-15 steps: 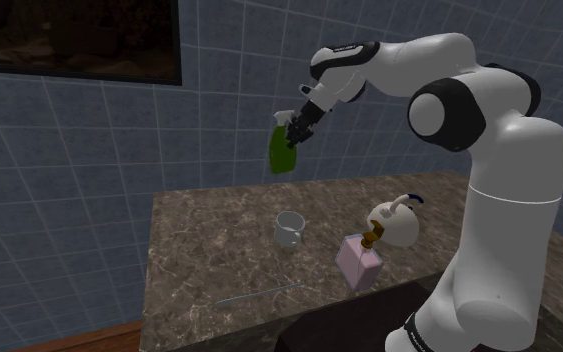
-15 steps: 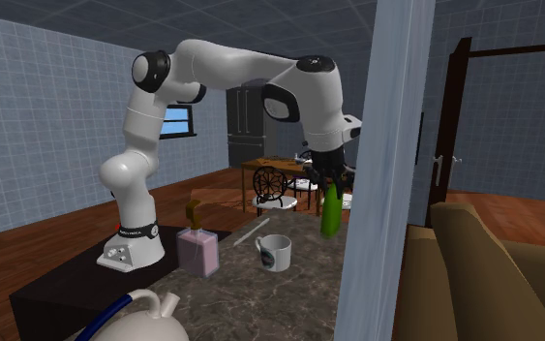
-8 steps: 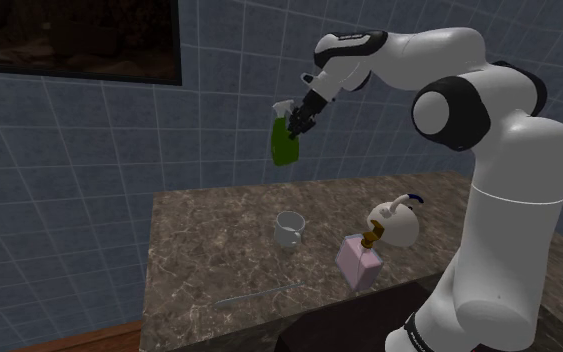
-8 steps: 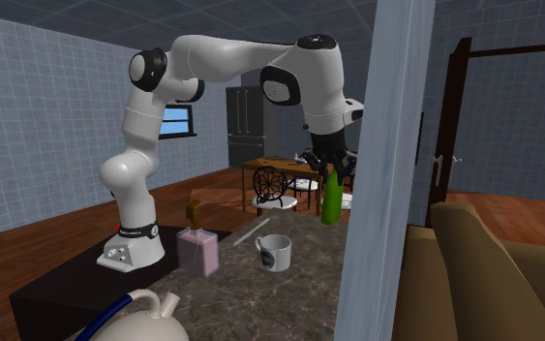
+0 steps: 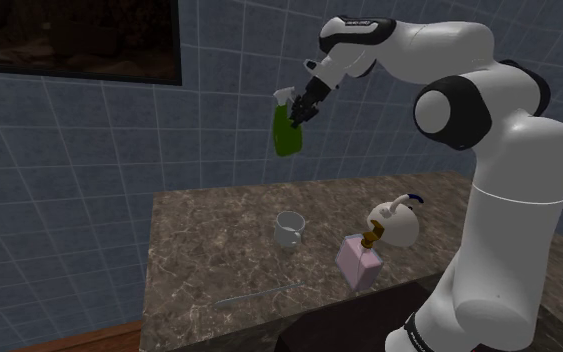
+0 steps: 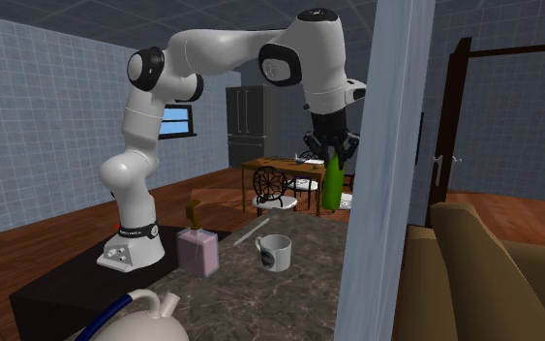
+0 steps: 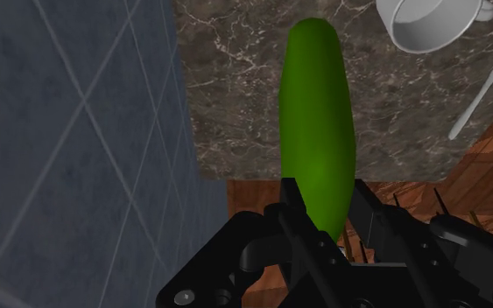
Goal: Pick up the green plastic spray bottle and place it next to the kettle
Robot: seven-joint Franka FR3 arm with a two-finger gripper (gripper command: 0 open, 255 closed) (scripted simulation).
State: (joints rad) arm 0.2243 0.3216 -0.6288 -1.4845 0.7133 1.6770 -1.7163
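Observation:
The green spray bottle (image 5: pixel 287 132) hangs high above the marble table (image 5: pixel 194 260), with my gripper (image 5: pixel 303 104) shut on its top end. From the hand camera the bottle (image 7: pixel 317 122) points down at the table's edge, clasped between my gripper's (image 7: pixel 325 199) two black fingers. In the second exterior view the bottle (image 6: pixel 331 186) dangles under the gripper (image 6: pixel 330 155), beside a foreground pillar. The white kettle (image 5: pixel 394 222) stands on the table near the arm's base, well below the bottle and toward the shoulder view's right; it also shows at the second exterior view's lower left (image 6: pixel 139 315).
A pink square bottle (image 5: pixel 359 262) stands right in front of the kettle. A white mug (image 5: pixel 289 228) sits mid-table and a thin rod (image 5: pixel 259 293) lies near the front edge. A pale pillar (image 6: pixel 381 174) blocks part of the second exterior view. A tiled wall backs the table.
The arm has lifted the green bottle higher and a little toward the shoulder view's right; the grip stays shut on it. Things on the table have not moved.

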